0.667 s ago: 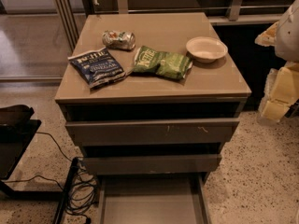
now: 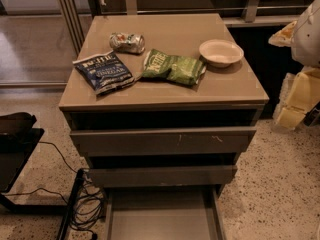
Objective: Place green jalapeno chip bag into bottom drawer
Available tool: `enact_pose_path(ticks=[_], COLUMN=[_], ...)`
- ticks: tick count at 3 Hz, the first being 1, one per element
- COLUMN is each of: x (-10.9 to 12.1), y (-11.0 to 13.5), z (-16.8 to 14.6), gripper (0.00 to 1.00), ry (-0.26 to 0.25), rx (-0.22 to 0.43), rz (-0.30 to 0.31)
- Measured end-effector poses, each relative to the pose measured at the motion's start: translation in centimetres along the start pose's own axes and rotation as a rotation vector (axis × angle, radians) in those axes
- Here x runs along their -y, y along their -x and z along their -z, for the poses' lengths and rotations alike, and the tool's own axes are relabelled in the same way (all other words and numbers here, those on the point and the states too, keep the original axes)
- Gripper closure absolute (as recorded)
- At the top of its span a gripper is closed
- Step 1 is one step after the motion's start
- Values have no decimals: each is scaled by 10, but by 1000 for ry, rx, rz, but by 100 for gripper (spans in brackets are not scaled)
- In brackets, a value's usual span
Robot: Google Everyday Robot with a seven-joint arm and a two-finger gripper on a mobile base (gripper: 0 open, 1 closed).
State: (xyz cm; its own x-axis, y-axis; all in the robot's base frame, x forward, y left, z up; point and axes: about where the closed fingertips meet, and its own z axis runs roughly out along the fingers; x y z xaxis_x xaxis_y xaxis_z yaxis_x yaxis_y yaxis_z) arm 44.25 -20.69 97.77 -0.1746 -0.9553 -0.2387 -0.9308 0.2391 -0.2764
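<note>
Pincer (image 2: 292, 106): beyond the bench's right edge, above the level of the top, over the speckled floor.
Pincer state: it is spread fully open; it touches nothing on the bench.
Green jalapeno chip bag (image 2: 172, 66): lies flat near the middle of the bench (image 2: 165, 96) top, well apart from the pincer.
Dark blue chip bag (image 2: 103, 72): just left of the green bag, toward the front-left corner.
Crushed can (image 2: 127, 42): on its side behind both bags, toward the back-left corner.
White bowl (image 2: 221, 52): just right of the green bag, toward the right edge.
Bottom drawer (image 2: 162, 219): pulled out at floor level, its flat base showing.
Upper drawers (image 2: 162, 141): fronts slightly forward, overhanging the back of the bottom drawer.
Cables (image 2: 87, 204): tangled on the floor by the front-left corner.
</note>
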Motion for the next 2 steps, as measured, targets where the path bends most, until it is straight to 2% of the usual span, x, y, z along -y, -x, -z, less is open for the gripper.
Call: enact_pose_path(ticks=[2], x=[15], y=[37], z=[-12], gripper=[0], ry=[-57], rx=[189], rz=[118])
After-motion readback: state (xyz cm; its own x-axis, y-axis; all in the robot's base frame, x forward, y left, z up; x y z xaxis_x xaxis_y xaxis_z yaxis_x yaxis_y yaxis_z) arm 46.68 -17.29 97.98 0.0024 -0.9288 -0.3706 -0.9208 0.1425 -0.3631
